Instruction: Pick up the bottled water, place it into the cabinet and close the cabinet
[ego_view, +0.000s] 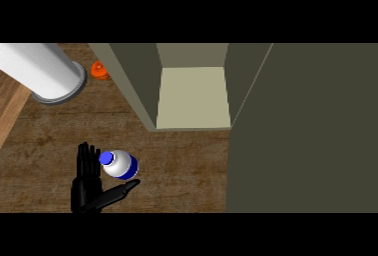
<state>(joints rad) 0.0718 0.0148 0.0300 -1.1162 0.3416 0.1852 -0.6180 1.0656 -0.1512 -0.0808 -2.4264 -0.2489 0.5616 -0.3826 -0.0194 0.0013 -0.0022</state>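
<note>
Now I see the left hand (87, 182) spread beside the bottled water (119, 165).
Bottle stands upright, blue cap up, fingers straight, before the open cabinet (140, 90).

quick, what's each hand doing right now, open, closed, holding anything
Left hand: open, fingers straight beside the bottled water, not gripping it.
Right hand: not in view.

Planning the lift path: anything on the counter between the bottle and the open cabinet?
Head view: nothing; only bare wood counter lies between the bottle, beside the left hand, and the cabinet opening.
</note>
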